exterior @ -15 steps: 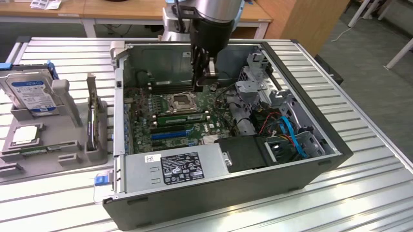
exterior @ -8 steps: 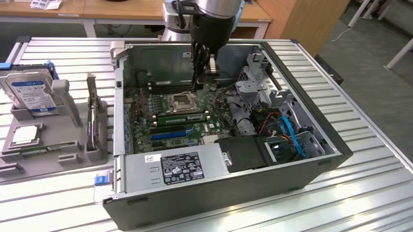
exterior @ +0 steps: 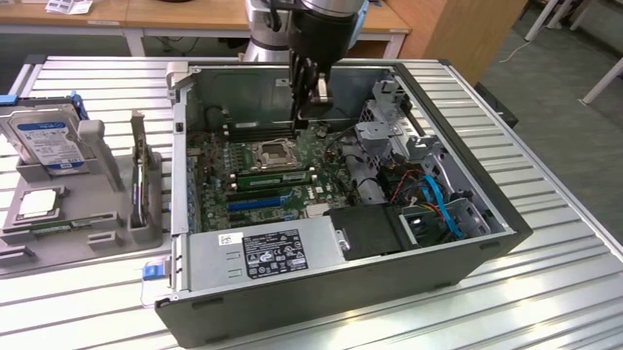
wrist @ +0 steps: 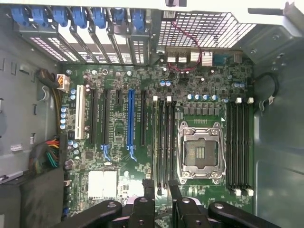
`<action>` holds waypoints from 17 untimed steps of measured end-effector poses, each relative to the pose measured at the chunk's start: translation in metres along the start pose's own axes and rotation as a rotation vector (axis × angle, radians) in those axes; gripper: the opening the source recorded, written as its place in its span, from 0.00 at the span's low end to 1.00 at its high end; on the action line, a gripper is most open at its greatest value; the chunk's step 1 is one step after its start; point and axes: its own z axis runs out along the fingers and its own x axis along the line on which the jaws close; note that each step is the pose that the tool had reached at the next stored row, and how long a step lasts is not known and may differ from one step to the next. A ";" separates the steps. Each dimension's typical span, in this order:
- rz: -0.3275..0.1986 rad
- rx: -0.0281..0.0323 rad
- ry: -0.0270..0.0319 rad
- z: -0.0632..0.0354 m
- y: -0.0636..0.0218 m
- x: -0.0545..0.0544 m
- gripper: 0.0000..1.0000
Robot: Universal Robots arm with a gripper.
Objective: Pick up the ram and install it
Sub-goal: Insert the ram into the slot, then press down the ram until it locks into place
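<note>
– Ram [exterior: 276, 177], exterior view first: where, seen from the gripper [exterior: 311, 111]?
– Judged to be the green stick standing on edge just beside the CPU socket [exterior: 273, 152], on its side toward the blue card slots [exterior: 258, 203]. Lower than the gripper and toward the exterior view's left of it. Apart, not touching.
– Long axis?
– Parallel to the near edge of the CPU socket. Gripper hanging above one end of the stick, not above the middle.
– State of the gripper?
– Partly open, with a modest gap, and holding nothing.
– And the green strip [exterior: 44, 227] in the grey tray [exterior: 68, 255], well apart from the CPU socket?
– Too small to name with certainty; possibly another stick.
– Now the wrist view.
– Fingers [wrist: 148, 194] parted and empty, standing over the end of the black memory slots [wrist: 164, 137] next to the CPU socket [wrist: 199, 152]. Gap turned across these slots, therefore across the long axis of the ram.
</note>
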 end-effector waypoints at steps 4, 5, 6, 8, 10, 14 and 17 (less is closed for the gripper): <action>0.000 0.0000 0.0000 -0.0058 0.0003 0.000 0.25; 0.000 0.0000 -0.0001 -0.0062 0.0004 0.000 0.25; 0.000 0.0000 -0.0002 -0.0064 0.0004 0.000 0.25; 0.000 0.0001 -0.0002 -0.0064 0.0004 0.000 0.25; 0.000 0.0000 -0.0001 -0.0065 0.0004 0.000 0.25; 0.000 0.0000 0.0000 -0.0068 0.0004 0.000 0.25; 0.000 0.0000 -0.0001 -0.0068 0.0004 0.000 0.25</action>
